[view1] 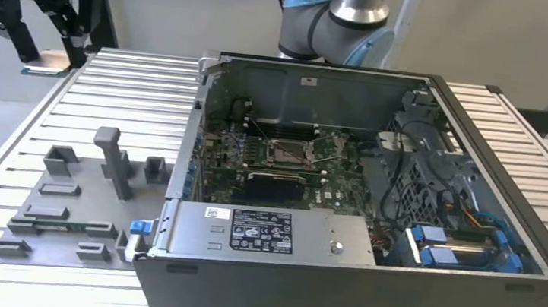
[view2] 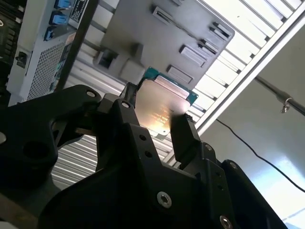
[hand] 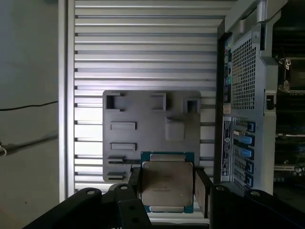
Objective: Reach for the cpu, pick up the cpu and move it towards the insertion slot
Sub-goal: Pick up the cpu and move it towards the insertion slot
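The claw (hand: 167, 190) is closed narrow on the cpu (hand: 167, 181). Its fingers (hand: 200, 188) pinch two opposite edges, and the chip hangs in the air over the grey fixture plate (hand: 143, 114) on the desk (hand: 143, 47). I judge that edge-only hold to be the weak point: a jolt could tilt the thin chip or let it slip and drop onto the plate. Farther off, to the exterior view's right of the plate, the computer case (view1: 340, 298) holds the insertion slot (view1: 289, 151) deep inside. A skewed chip could clip the case or meet the socket crooked.
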